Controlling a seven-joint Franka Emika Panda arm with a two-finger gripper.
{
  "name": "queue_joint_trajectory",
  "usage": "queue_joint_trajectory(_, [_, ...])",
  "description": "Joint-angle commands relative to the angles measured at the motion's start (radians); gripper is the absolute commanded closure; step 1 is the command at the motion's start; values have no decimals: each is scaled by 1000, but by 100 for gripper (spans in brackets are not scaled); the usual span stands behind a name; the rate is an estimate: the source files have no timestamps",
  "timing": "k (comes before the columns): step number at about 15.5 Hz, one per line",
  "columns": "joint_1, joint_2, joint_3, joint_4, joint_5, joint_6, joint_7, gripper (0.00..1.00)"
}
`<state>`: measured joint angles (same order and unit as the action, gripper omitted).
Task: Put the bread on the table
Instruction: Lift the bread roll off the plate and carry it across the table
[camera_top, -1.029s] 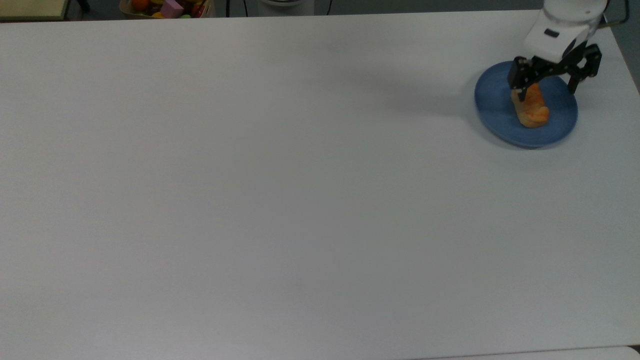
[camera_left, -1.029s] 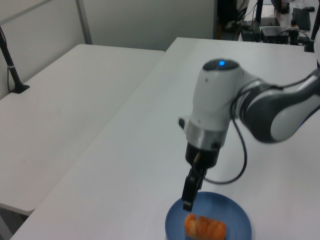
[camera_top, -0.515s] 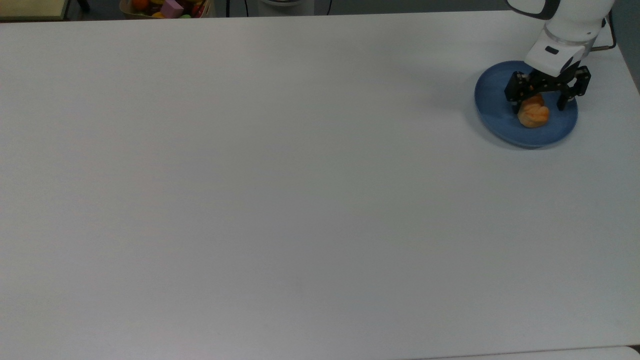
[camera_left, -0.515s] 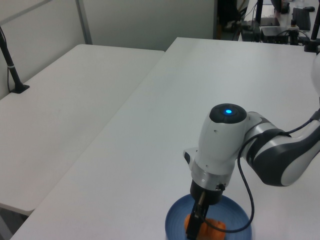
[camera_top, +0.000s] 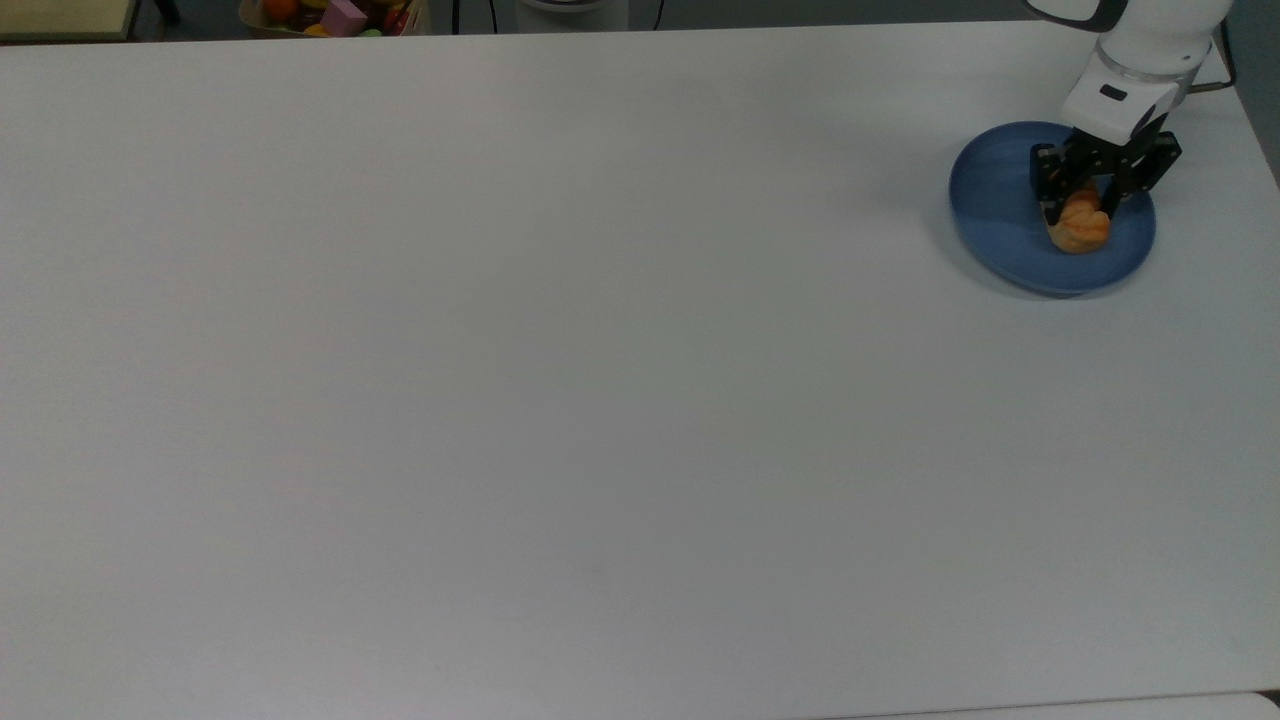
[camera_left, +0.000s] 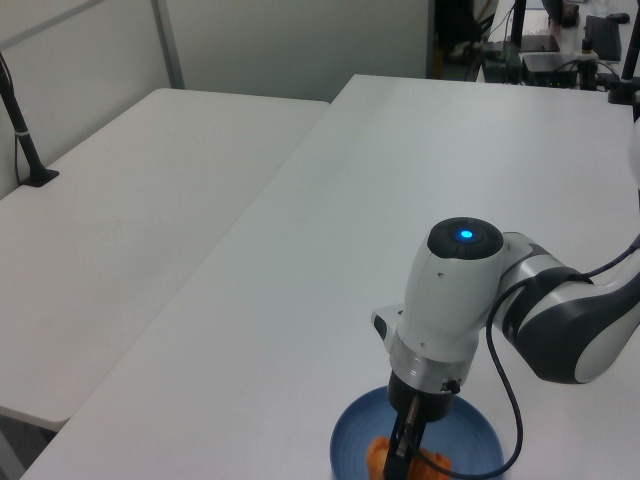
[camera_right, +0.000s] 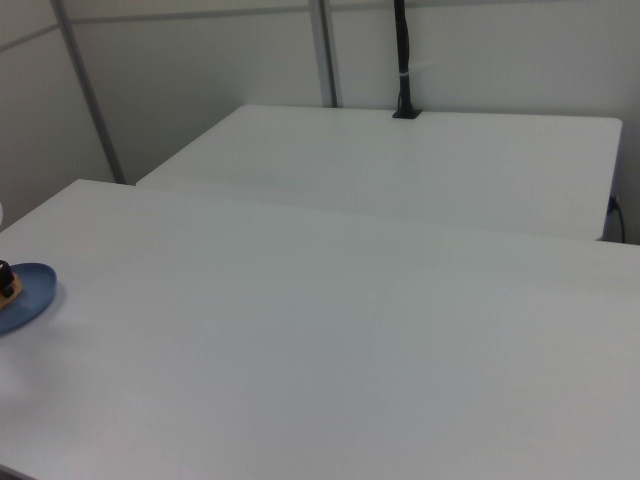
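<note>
Gripper (camera_top: 1080, 205) fingers pinch the lumpy glazed bread (camera_top: 1083, 228), resting on the round blue plate (camera_top: 995, 225) near the smooth white table's (camera_top: 560, 380) corner.

Table (camera_top: 560, 380): plain white, matte, no pattern. Plate (camera_top: 990, 225), upper right of the top view: solid mid-blue, unpatterned; the same blue shows at the bottom edge of the left view and far left of the right view. Bread (camera_top: 1080, 230): golden-orange, paler tan patches, lumpy glazed crust. Gripper (camera_top: 1080, 205): black fingers beneath a white arm housing with grey joint sections. Indicator light (camera_left: 466, 236) on the arm: bright blue. Container of objects (camera_top: 335, 15), upper left of the top view: pink, orange and red pieces.
</note>
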<state>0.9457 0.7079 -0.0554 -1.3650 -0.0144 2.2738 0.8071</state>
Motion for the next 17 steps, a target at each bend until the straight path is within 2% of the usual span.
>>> queue_joint_trajectory(1, [10,-50,-17,-22,-12,-68,-58,100])
queue_joint_trajectory(3, [1,-97,-17,-22,-6,-120,-86,100])
queue_joint_trajectory(9, [-128,-272,-17,-22,5,-261,-179,100])
queue_joint_trajectory(11, [-198,-320,-15,-20,8,-298,-244,100])
queue_joint_trajectory(14, [-359,-393,-17,-20,65,-338,-402,100])
queue_joint_trajectory(17, [-508,-420,-17,-20,102,-393,-560,100])
